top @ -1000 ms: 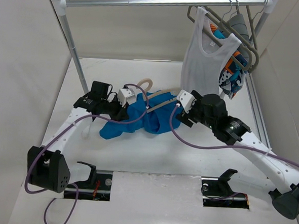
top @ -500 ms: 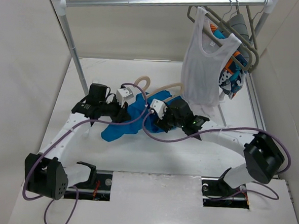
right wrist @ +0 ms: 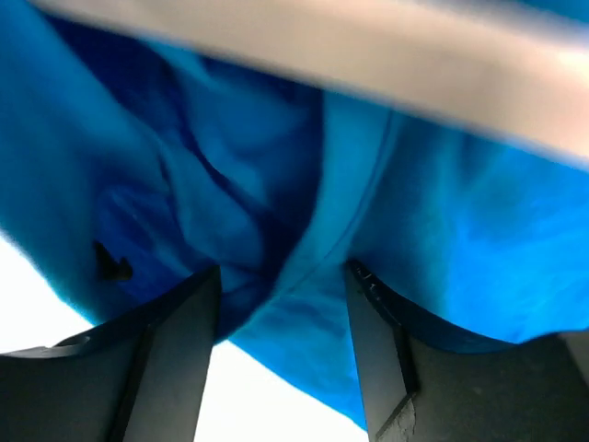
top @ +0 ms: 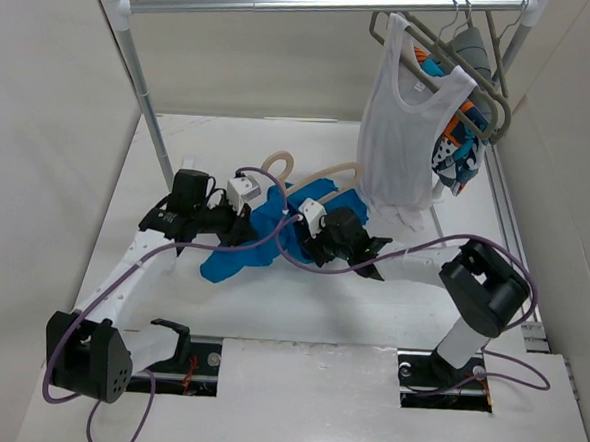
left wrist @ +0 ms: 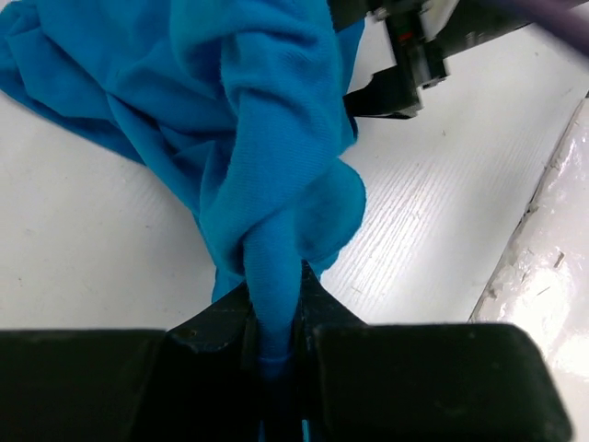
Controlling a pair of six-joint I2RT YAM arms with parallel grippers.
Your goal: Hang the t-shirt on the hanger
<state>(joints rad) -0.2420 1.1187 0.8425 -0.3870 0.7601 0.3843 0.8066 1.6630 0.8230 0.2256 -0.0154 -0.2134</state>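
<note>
The bright blue t-shirt [top: 235,255] lies bunched on the white table, between the two grippers. The pale beige hanger [top: 278,163] lies partly on it, across its far part, its hook pointing to the far side. My left gripper [top: 258,219] is shut on a twisted fold of the t-shirt [left wrist: 258,120], which is pinched between the fingers [left wrist: 274,318]. My right gripper [top: 292,233] is open and pressed into the shirt's middle. Blue cloth [right wrist: 442,212] sags between its spread fingers [right wrist: 281,304]. The hanger's bar [right wrist: 368,60] crosses just above them.
A metal clothes rack [top: 288,2] spans the back, with its left post [top: 147,102] standing on the table. A white tank top [top: 406,128], a patterned garment [top: 458,151] and grey hangers [top: 488,88] hang at its right end. The right gripper's black body [left wrist: 405,64] sits close ahead of my left gripper.
My right arm has folded back and its gripper has slid left from the shirt's right edge into the middle of the shirt. My left gripper keeps its hold and has barely moved.
</note>
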